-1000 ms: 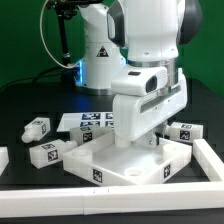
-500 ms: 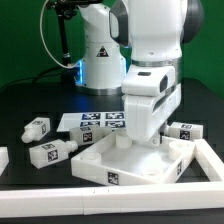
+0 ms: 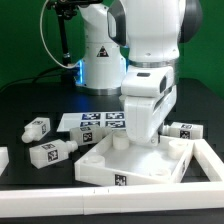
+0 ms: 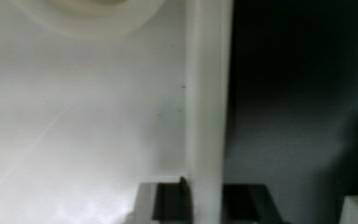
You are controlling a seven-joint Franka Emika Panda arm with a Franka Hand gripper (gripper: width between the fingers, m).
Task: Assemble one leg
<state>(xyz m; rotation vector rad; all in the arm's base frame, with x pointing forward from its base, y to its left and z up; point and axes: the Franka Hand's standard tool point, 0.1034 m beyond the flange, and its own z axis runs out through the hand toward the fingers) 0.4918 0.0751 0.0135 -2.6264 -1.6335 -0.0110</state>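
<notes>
My gripper [image 3: 141, 142] is down on the large flat white square piece [image 3: 105, 168] and shut on its raised side wall [image 4: 206, 100]. In the wrist view that wall runs between my two dark fingers [image 4: 163, 203], with the gripper [image 4: 202, 202] astride it. The piece's flat face [image 4: 78, 130] and a round socket [image 4: 87, 8] show beside the wall. One leg [image 3: 52, 152] lies by the piece at the exterior view's left. Another leg [image 3: 38, 127] lies behind it. A third leg [image 3: 184, 131] lies at the right. None is held.
The marker board [image 3: 95, 120] lies behind the square piece. A white border rail [image 3: 212, 162] runs along the exterior view's right and front, and another white part [image 3: 3, 158] sits at the left edge. The arm's base [image 3: 100, 60] stands at the back.
The square piece has turned on the table with my gripper on it; its front corner with the tag has moved toward the exterior view's right. The legs have not moved.
</notes>
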